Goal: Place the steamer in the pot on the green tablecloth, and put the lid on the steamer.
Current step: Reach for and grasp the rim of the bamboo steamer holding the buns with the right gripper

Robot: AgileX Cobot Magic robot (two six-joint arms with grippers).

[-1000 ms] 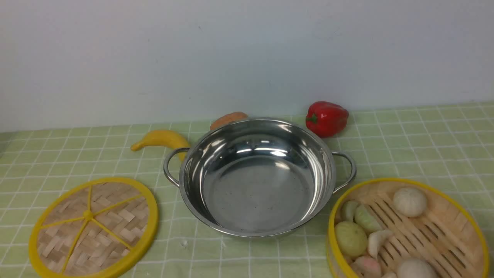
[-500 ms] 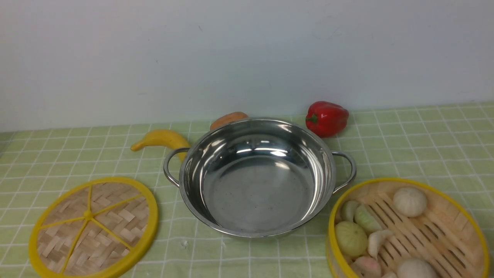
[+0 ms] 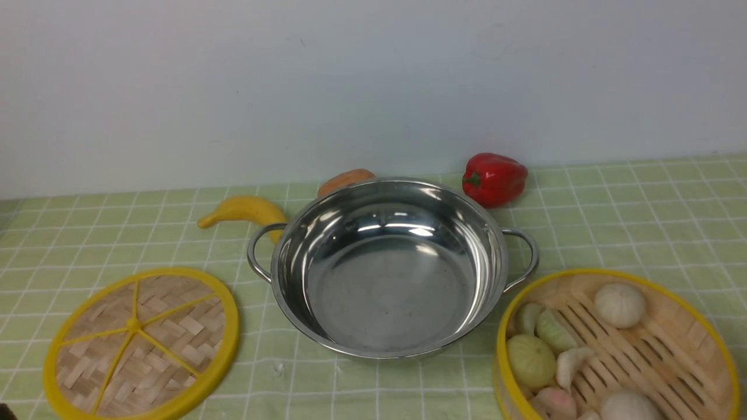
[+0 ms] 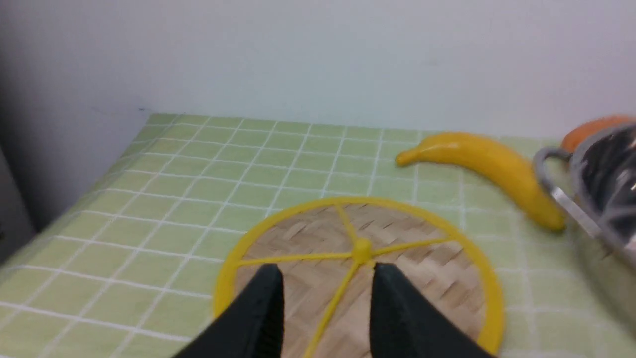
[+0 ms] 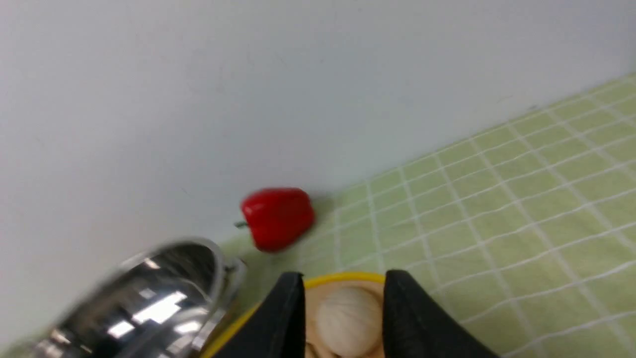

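The steel pot [image 3: 490, 245] stands empty in the middle of the green tablecloth [image 3: 642, 210]. The steamer [image 3: 659, 344], holding toy buns and dumplings, sits at the near right, close to the pot's right handle. Flat on the cloth at the near left lies the woven lid [image 3: 140, 344]. Neither gripper shows clearly in the front view. In the left wrist view my left gripper [image 4: 328, 271] hangs open above the lid [image 4: 397, 248], near its hub, holding nothing. My right gripper [image 5: 344, 274] is open over the steamer's [image 5: 233, 325] far rim, a white bun [image 5: 348, 318] showing between its fingers.
A yellow banana [image 3: 242, 211] lies behind the pot's left handle. An orange vegetable [image 3: 344, 179] sits behind the pot and a red pepper [image 3: 494, 178] at its back right. A pale wall closes the far side. The cloth's left edge shows in the left wrist view.
A small dark shape has appeared in the lower left corner of the front view. The pot, steamer and lid have not moved.
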